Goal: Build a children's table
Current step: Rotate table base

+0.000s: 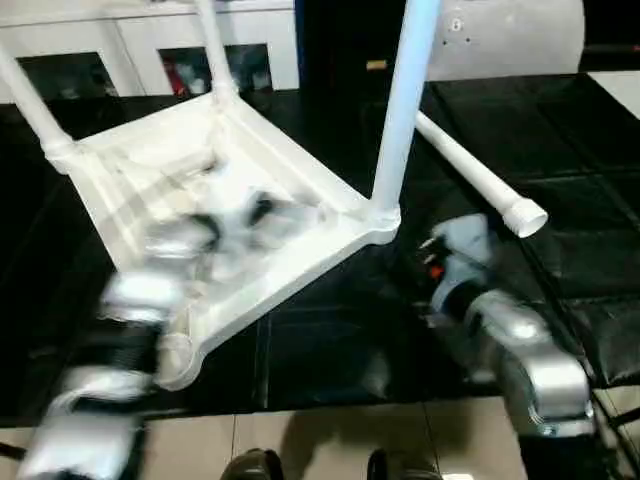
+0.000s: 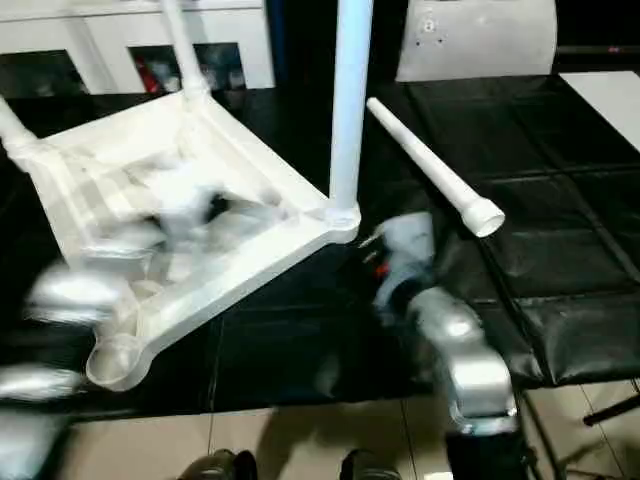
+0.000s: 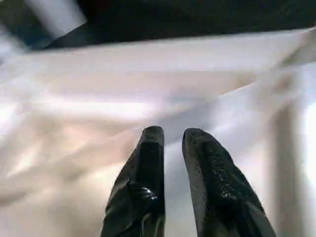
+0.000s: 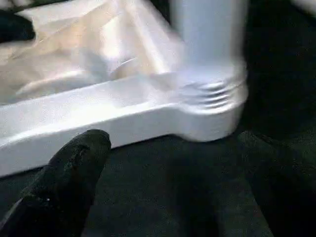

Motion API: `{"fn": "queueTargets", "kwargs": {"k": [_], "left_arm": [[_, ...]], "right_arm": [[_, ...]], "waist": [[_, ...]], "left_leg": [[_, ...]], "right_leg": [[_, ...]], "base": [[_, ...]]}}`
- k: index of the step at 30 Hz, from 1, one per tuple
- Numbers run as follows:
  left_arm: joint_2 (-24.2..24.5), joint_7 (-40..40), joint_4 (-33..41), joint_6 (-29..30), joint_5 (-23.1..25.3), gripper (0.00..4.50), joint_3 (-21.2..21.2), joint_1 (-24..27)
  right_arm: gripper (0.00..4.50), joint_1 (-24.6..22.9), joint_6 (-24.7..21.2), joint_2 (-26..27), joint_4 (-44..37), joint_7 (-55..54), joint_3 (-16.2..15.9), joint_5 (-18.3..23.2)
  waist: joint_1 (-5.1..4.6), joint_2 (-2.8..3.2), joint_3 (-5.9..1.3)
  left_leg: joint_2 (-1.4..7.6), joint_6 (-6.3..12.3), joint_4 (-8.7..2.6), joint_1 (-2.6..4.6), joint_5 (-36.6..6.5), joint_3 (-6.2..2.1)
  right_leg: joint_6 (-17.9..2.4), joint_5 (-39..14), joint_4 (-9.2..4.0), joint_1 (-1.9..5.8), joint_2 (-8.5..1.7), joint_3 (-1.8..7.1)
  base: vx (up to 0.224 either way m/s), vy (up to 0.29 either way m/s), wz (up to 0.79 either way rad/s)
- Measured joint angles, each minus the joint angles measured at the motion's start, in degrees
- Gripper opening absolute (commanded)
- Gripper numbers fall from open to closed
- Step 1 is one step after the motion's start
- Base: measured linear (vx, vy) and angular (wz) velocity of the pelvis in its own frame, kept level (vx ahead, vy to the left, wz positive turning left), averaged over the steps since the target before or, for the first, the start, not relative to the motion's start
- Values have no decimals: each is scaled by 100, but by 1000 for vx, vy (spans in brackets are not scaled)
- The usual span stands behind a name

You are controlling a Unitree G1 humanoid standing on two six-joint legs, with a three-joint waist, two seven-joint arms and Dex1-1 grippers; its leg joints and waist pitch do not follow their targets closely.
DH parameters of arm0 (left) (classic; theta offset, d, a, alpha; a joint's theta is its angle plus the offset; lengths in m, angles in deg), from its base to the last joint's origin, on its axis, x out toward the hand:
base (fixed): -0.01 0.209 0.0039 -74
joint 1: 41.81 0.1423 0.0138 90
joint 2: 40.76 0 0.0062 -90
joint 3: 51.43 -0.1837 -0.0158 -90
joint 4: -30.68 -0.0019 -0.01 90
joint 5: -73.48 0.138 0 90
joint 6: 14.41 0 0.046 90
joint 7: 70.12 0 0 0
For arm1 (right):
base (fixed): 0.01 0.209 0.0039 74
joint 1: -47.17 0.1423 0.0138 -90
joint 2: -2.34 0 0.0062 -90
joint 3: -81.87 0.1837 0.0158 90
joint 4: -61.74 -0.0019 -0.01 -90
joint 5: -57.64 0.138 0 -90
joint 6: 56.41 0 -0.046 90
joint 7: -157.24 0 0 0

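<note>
The tabletop (image 1: 230, 210) lies upside down on a black padded surface (image 1: 560, 180), ribbed underside facing up, left of centre in the scene. Three legs stand upright in its corner sockets: one at the far-left corner (image 1: 30, 105), one at the far corner (image 1: 213, 45), and one at the right corner (image 1: 402, 100), where screw threads show at the socket (image 4: 212, 91) in the right wrist view. The near-left corner socket (image 2: 117, 360) is open and holds no leg. A fourth leg (image 1: 480, 180) lies loose on the black surface, just right of the tabletop, its wide end pointing to the near right, apart from the frame.

The left gripper (image 3: 172, 140) hangs over the ribbed underside of the tabletop; its two black fingers (image 3: 207, 163) stand a narrow gap apart with nothing between them. The left forearm (image 1: 130, 300) reaches in from the near left, blurred.

The right gripper (image 4: 177, 163) sits just near of the right corner socket, over the black surface; one black finger (image 4: 74, 168) shows at one side and a dark blurred shape at the other, set wide apart and holding nothing. The right forearm (image 1: 520, 350) comes in from the near right.

A white cabinet with glass doors (image 1: 120, 50) stands at the far left. Dark shoes (image 1: 250, 465) show on the tiled floor (image 1: 330, 440) at the near edge.
</note>
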Motion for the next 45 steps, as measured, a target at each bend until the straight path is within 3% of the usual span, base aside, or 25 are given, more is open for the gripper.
{"fn": "queueTargets", "kwargs": {"k": [2, 6, 10, 19, 22, 25, 29, 36, 39, 42, 45], "left_arm": [[545, -160, 359, 382, 145, 65, 14, 283], [1280, -383, 695, 992, 368, 25, 136, 631], [1423, -402, 836, 1295, 430, 9, 38, 818], [1931, -798, 1198, 1947, 907, 3, -707, 1093], [1933, -1104, 1447, 2152, 717, 3, -778, 1193], [1991, -1885, 2052, 2391, 155, 3, -1014, 1485], [2049, -2336, 2418, 2429, -214, 3, -1130, 1611], [1421, -2780, 3048, 2617, -1061, 3, -1145, 1759], [936, -2683, 3004, 2613, -1148, 3, -1176, 1653], [254, -2180, 2485, 2278, -1101, 3, -1274, 1252], [56, -1890, 2316, 1978, -1062, 3, -1293, 1058]], "right_arm": [[449, -16, -141, 18, -47, 93, -246, 3], [450, -62, -363, 23, 38, 110, -517, -39], [450, 102, -428, 132, 308, 59, -629, -147], [450, 797, -304, 410, 1213, -97, -758, -312], [450, 936, -183, 527, 1445, -100, -784, -324], [450, 1181, 27, 603, 1983, -129, -773, -329], [450, 1308, 163, 605, 2314, -190, -610, -373], [450, 1555, 400, 504, 2789, -394, -271, -534], [450, 1604, 512, 504, 2911, -423, -216, -562], [450, 1620, 589, 480, 2931, -466, -163, -577], [450, 1620, 632, 515, 2931, -466, -169, -573]], "waist": [[-9, -1, 0], [42, -1, 0], [87, -12, -5], [49, -14, -6], [49, -14, -6], [41, -18, -8], [30, -22, -10], [-146, -32, -12], [-180, -34, -11], [-173, -36, -9], [-193, -36, -9]], "left_leg": [[0, -1, 0, -1, -2, 0], [-4, -1, 0, -8, -2, 0], [-9, -2, 2, 2, -1, 0], [-6, -11, 0, 18, 4, -1], [-7, -11, 0, 16, 4, 0], [-8, -11, 0, 17, 4, 1], [-7, -15, 1, 30, 7, 1], [-5, -16, 0, 64, 7, 7], [0, -17, -2, 63, 7, 6], [0, -17, 0, 60, 8, 5], [2, -17, -1, 59, 8, 4]], "right_leg": [[0, -1, -3, 0, 0, 3], [2, -2, -4, -1, -3, 4], [0, -1, -1, 9, -8, 9], [-4, 3, 7, 14, -3, 10], [-4, 3, 5, 14, -4, 11], [-8, 5, 5, 14, -5, 13], [-15, 9, 13, 20, -2, 12], [-18, 12, 8, 45, 0, 17], [-19, 12, 9, 42, 5, 15], [-21, 13, 8, 44, 6, 14], [-20, 13, 7, 42, 9, 12]], "base": [[0, 0, 0], [0, 0, 0], [0, 0, 0], [0, 0, 0], [0, 0, 0], [0, 0, 0], [0, 0, 0], [0, 0, 0], [0, 0, 0], [0, 0, 0], [0, 0, 0]]}}
